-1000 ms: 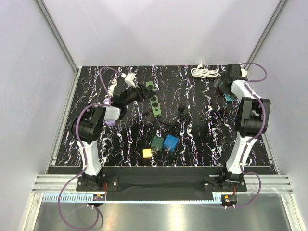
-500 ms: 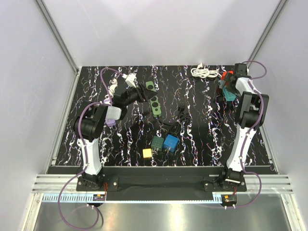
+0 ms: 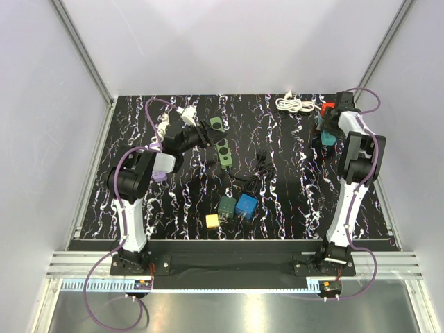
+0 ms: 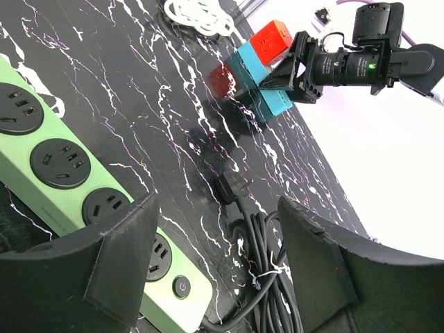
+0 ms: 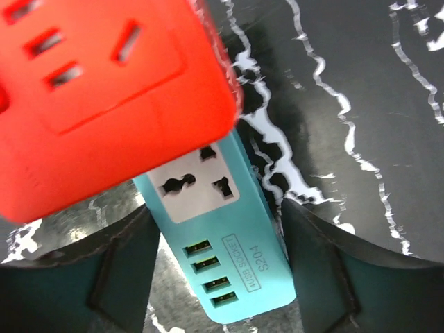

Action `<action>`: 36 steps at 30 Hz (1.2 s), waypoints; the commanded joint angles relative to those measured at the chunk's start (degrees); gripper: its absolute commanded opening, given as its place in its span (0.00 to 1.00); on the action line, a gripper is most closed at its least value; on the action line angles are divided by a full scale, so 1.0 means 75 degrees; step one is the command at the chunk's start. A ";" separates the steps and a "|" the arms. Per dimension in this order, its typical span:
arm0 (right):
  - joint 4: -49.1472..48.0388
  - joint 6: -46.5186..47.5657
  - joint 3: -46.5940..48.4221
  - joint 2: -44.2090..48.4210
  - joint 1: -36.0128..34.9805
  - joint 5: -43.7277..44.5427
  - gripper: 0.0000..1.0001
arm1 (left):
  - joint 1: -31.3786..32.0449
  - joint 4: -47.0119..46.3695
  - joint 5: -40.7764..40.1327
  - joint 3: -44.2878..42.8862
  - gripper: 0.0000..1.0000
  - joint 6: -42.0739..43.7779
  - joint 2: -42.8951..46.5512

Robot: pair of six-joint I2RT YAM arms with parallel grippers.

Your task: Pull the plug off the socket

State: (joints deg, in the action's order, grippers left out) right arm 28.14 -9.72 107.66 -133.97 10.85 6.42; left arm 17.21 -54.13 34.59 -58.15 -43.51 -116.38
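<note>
A teal socket strip (image 5: 229, 257) with USB ports lies at the back right of the table (image 3: 327, 141). A red cube adapter (image 5: 104, 90) sits on its far end and hides part of it (image 3: 329, 109). My right gripper (image 5: 222, 267) is open and straddles the teal strip. The right finger is against the strip's side, and a gap shows on the left. My left gripper (image 4: 218, 257) is open and empty. It hovers over a green power strip (image 4: 62, 173) and that strip's own black plug (image 4: 234, 186), which lies loose on the table.
A bundled black cord (image 4: 267, 277) lies right of the green strip (image 3: 223, 154). A white cord coil (image 3: 295, 104) is at the back. Another white cord (image 3: 186, 111) is at the back left. Dark green (image 3: 227, 206), blue (image 3: 246, 205) and yellow (image 3: 211, 220) cubes sit at the front of the table.
My right gripper has swung toward the back right and come down around the teal strip by the red cube. The left arm has barely moved.
</note>
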 commanded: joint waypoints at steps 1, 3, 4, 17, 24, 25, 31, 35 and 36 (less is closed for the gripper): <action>0.0256 -0.0415 -0.0279 0.0460 -0.0122 -0.0351 0.65 | -0.0022 -0.0599 0.0158 -0.0274 0.73 0.0047 -0.0034; 0.0244 -0.0532 -0.0431 0.0776 -0.0286 -0.0247 0.56 | -0.0033 -0.0588 0.0158 -0.0286 0.73 0.0059 -0.0034; 0.0232 -0.0556 -0.0583 0.0951 -0.0368 -0.0234 0.44 | -0.0033 -0.0588 0.0169 -0.0286 0.73 0.0059 -0.0034; -0.0211 -0.1060 -0.3688 0.2979 -0.1669 0.0282 0.26 | -0.0033 -0.0646 0.0205 -0.0356 0.72 0.0000 -0.0151; -0.0704 -0.1400 -0.5364 0.4010 -0.1880 0.0035 0.32 | 0.0060 -0.0437 0.0263 -0.0543 0.72 0.0057 -0.0268; -0.0763 -0.1412 -0.5610 0.4197 -0.1881 -0.0116 0.50 | 0.0142 -0.0296 0.0275 -0.0671 0.72 0.0151 -0.0257; -0.0857 -0.1435 -0.5776 0.4877 -0.1892 -0.0689 0.93 | 0.0482 0.0384 0.0077 -0.0743 0.72 0.0737 0.0094; -0.0869 -0.1446 -0.5846 0.5370 -0.1869 -0.0645 1.00 | 0.0693 0.1297 -0.0100 -0.1012 0.72 0.1113 0.0411; -0.0892 -0.1470 -0.5870 0.5475 -0.1857 -0.0668 1.00 | 0.0798 0.1844 -0.0112 -0.1221 0.72 0.1287 0.0493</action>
State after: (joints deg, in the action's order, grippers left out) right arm 23.55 -19.88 63.88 -97.78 -3.01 2.48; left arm 21.87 -45.95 34.92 -63.00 -38.59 -117.69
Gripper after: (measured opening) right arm 0.994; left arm 0.721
